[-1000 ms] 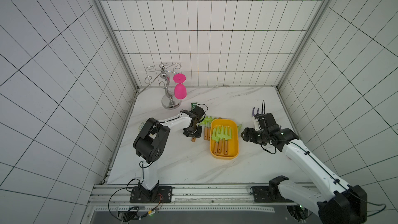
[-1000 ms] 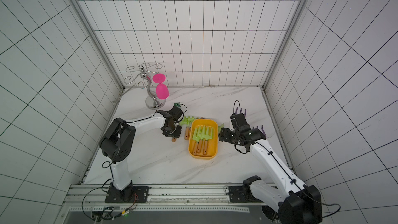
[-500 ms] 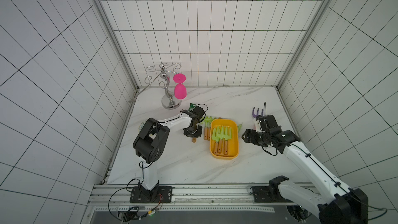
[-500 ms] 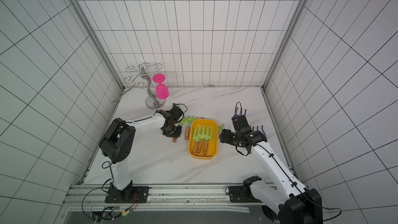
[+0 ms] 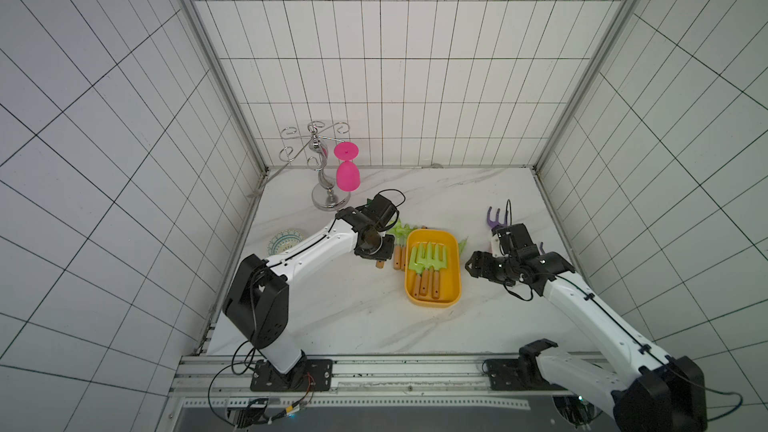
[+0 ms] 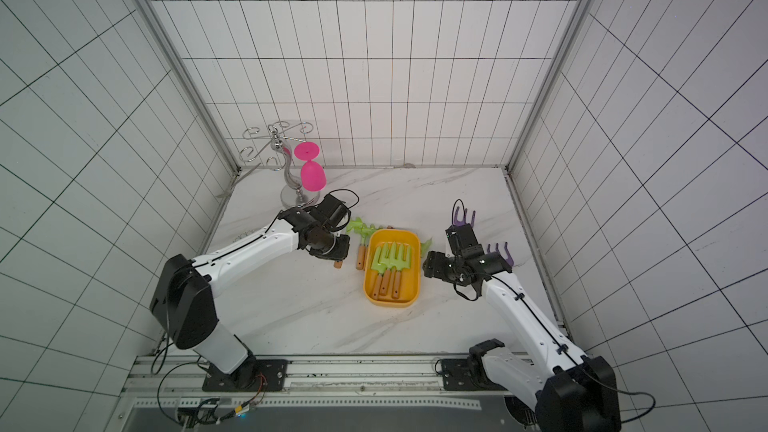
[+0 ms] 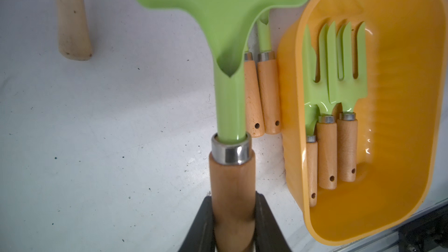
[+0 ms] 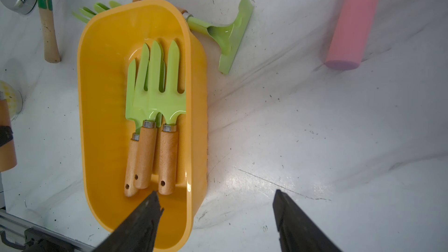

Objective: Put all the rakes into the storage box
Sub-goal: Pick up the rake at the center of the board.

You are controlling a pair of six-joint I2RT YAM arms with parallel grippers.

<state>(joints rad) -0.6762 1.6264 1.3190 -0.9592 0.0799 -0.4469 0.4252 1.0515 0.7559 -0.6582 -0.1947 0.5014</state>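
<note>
- Left gripper (image 7: 232,224): clamped on the wooden handle of a light-green rake (image 7: 228,73); dark jaws pressed against both sides of the handle in the left wrist view, green head pointing away from the camera, its tines cut off by the frame edge.
- Same gripper in a top view (image 5: 376,253): low over the marble table (image 5: 332,317), just beside the left long side of the storage box (image 5: 457,284).
- Storage box: yellow-orange tub near the table's middle, between the two arms; inside, three green rakes (image 8: 155,88) overlapping side by side, wooden handles toward the robot's base, tines toward the back wall.
- Two more wooden-handled green tools (image 7: 264,95): flat on the table, touching or almost touching the box's outer wall, next to the held rake.
- Right gripper (image 8: 215,204): jaws spread wide, nothing between them; hovering near the box's near right corner, one fingertip (image 8: 150,204) over the rim in the right wrist view.
- Green hoe-like tool (image 8: 230,37): on the table beyond the box's far right corner, handle partly hidden behind the box.
- Purple rakes (image 6: 463,216): on the table behind the right arm.
- Silver stand (image 5: 324,184) with a hanging pink goblet (image 5: 347,172): in the back left corner.
- Small patterned dish (image 5: 284,243): at the table's left edge.
</note>
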